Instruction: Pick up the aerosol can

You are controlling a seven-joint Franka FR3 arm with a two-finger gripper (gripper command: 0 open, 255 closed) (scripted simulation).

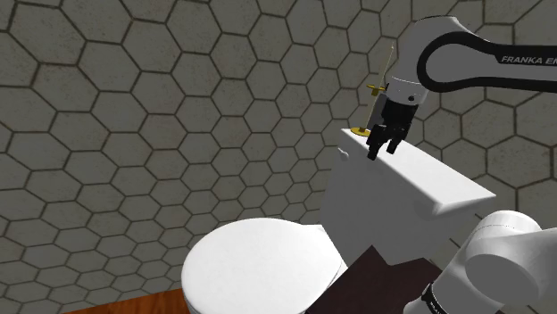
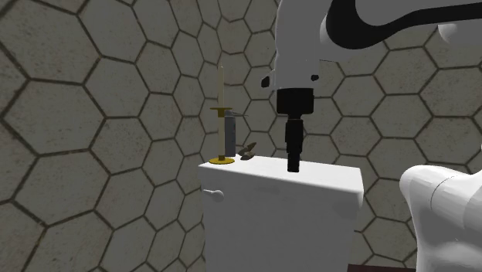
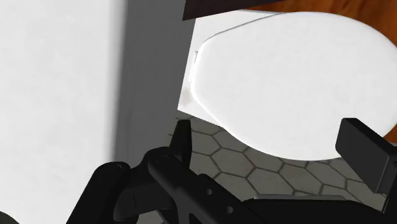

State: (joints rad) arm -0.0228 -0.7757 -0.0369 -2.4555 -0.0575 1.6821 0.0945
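Note:
The aerosol can (image 2: 230,136) is a slim grey cylinder with a dark nozzle. It stands upright at the far corner of the white toilet tank lid (image 2: 324,176), right behind a candle. My gripper (image 2: 293,164) hangs just above the lid's middle, to the can's right in the second exterior view and apart from it. In the shoulder view the gripper (image 1: 384,148) points down over the lid (image 1: 419,178) with its fingers apart. The wrist view shows the gripper (image 3: 270,130) open with nothing between its fingers, looking past the lid's edge (image 3: 57,76).
A tall candle on a gold holder (image 2: 222,116) stands in front of the can, and a small brown object (image 2: 249,151) lies beside them. The gold holder (image 1: 361,131) peeks out by the gripper. Below the tank is the closed toilet seat (image 1: 254,263). A hexagon-tiled wall (image 1: 134,107) stands behind.

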